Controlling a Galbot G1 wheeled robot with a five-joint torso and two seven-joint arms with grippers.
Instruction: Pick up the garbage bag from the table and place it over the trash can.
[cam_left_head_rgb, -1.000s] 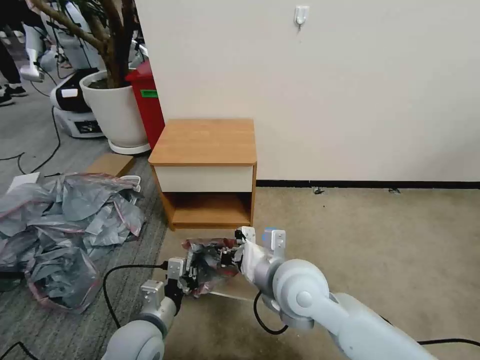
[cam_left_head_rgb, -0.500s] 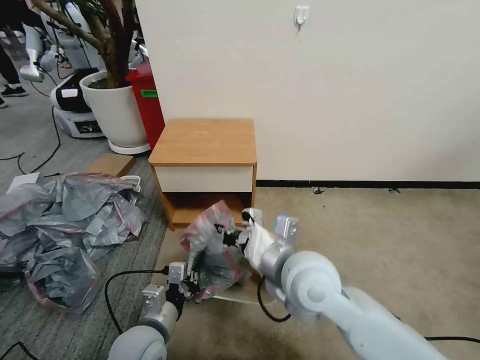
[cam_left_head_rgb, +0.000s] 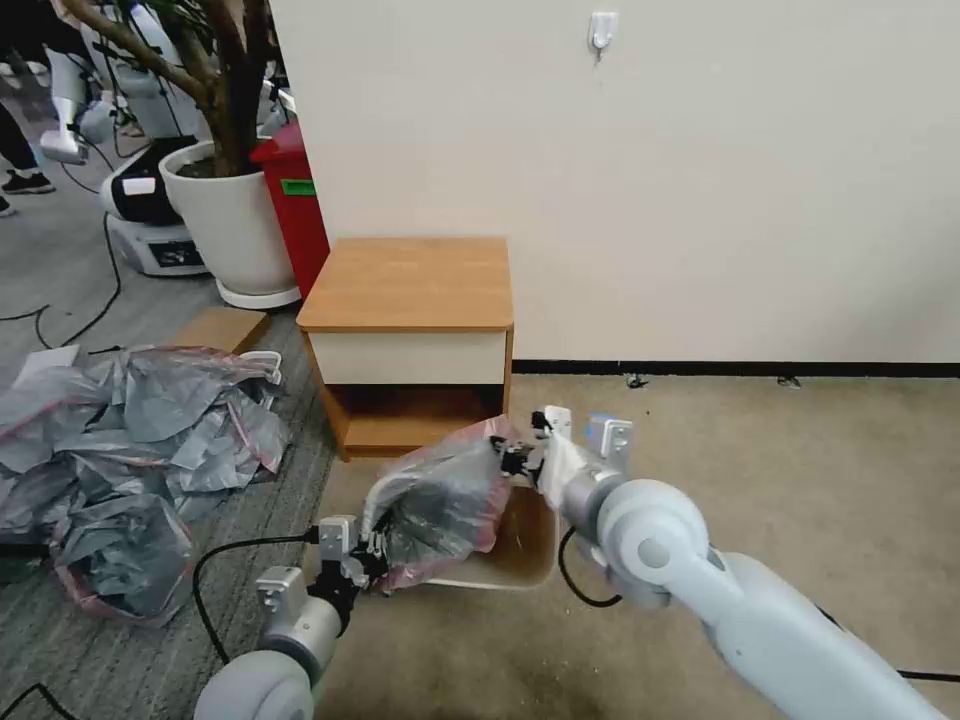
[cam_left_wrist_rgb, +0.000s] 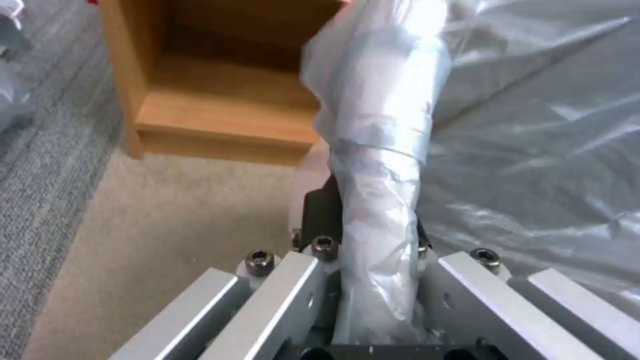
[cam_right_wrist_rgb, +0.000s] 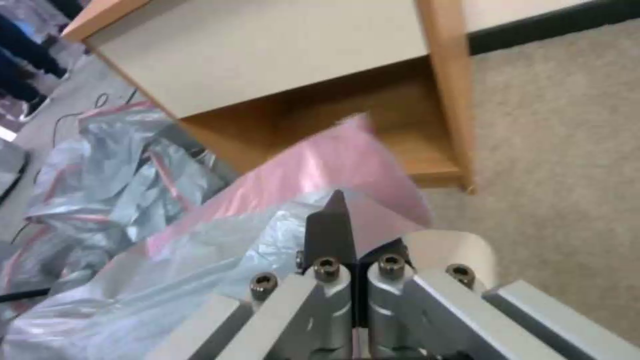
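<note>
The garbage bag (cam_left_head_rgb: 440, 505), grey and crinkly with a pink-red edge, hangs stretched between both grippers just above the floor in front of the table (cam_left_head_rgb: 410, 285). My left gripper (cam_left_head_rgb: 373, 555) is shut on its near lower edge, and in the left wrist view a twisted strand of the bag (cam_left_wrist_rgb: 380, 150) runs through the left gripper (cam_left_wrist_rgb: 367, 225). My right gripper (cam_left_head_rgb: 513, 460) is shut on the far upper pink edge (cam_right_wrist_rgb: 333, 160), with the fingertips (cam_right_wrist_rgb: 337, 215) pinched together. The cream trash can (cam_left_head_rgb: 525, 540) stands under the bag, its left part covered and its right inside showing.
A heap of similar grey bags (cam_left_head_rgb: 130, 460) lies on the floor to the left. A black cable (cam_left_head_rgb: 230, 550) runs beside my left arm. Behind the table stand a white plant pot (cam_left_head_rgb: 235, 225) and a red bin (cam_left_head_rgb: 295, 200). Beige carpet lies to the right.
My right gripper has risen and swung right, pulling the bunched bag open. The left gripper shifted slightly left. The trash can's inside now shows beneath the bag.
</note>
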